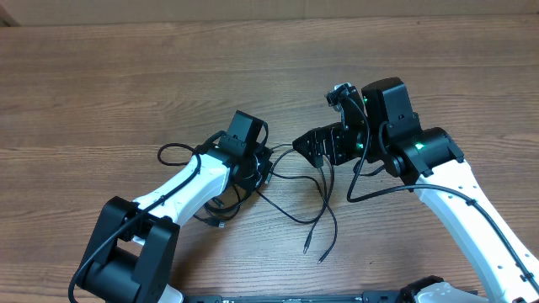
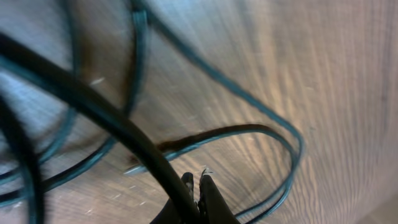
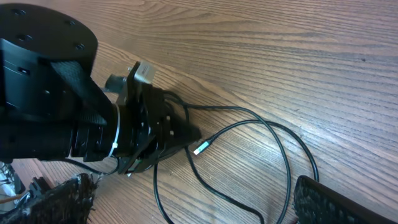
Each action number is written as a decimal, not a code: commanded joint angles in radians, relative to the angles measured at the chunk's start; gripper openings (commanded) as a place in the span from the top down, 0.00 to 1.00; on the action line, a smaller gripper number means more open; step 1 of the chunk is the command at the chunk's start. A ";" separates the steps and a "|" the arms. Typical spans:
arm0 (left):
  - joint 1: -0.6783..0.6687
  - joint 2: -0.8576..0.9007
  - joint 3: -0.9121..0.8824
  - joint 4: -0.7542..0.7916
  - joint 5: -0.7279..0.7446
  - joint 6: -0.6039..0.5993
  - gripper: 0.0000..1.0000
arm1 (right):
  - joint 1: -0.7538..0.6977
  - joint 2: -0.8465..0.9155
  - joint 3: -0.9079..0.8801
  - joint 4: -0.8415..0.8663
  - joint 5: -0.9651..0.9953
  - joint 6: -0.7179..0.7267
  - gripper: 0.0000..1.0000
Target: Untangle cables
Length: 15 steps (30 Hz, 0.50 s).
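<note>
Cables (image 3: 224,107): two thin black cords in loose, overlapping loops on the wooden bench (image 1: 101,76), lying under and between both grippers, with their free ends trailing toward the arm bases. Left gripper (image 2: 198,186): jaws together among the loops; whether a strand is pinched cannot be told. Right gripper (image 1: 310,147): jaws wide apart, holding nothing, just beside the left.

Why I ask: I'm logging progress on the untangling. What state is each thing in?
cables, tangled, lying in loose crossing loops on the table
left gripper, jaws shut among the cables; whether they pinch one cannot be told
right gripper, jaws wide open, holding nothing
</note>
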 commanded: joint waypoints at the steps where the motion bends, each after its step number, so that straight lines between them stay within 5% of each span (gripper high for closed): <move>1: 0.009 -0.006 -0.002 0.063 0.027 0.209 0.96 | -0.003 0.004 0.018 0.003 0.010 0.005 0.00; 7: 0.029 -0.055 0.010 0.103 0.102 0.468 0.96 | -0.003 0.004 0.018 0.003 0.010 0.005 0.00; 15: 0.081 -0.215 0.010 -0.002 0.115 0.631 0.95 | -0.003 0.004 0.018 0.003 0.010 0.005 0.00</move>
